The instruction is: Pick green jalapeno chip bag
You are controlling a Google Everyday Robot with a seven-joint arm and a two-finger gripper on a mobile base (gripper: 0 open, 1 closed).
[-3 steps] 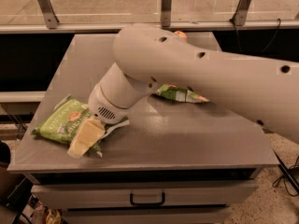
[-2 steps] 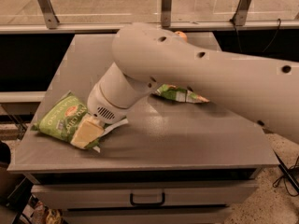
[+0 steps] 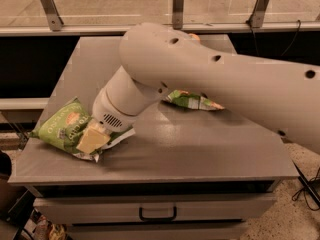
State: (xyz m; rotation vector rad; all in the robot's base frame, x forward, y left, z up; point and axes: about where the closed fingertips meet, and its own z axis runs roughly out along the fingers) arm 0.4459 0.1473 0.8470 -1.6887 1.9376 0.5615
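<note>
Lying on the grey table [image 3: 200, 149], the green jalapeno chip bag [image 3: 60, 126] touches the tool [image 3: 92, 140], whose grip I cannot tell.

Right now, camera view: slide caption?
Gripper at green jalapeno chip bag near table's front-left edge; second bag behind arm.

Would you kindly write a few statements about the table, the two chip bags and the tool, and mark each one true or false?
1. The puffy olive-green chip bag lies near the left edge of the grey table. True.
2. The tool hangs over the flatter bright-green bag. False: it is at the olive-green bag, on that bag's right end.
3. The drawer under the tabletop has a dark handle. True.
4. The bright-green bag lies at the table's front edge. False: it lies around the table's middle, partly hidden behind the pale robot arm.
</note>
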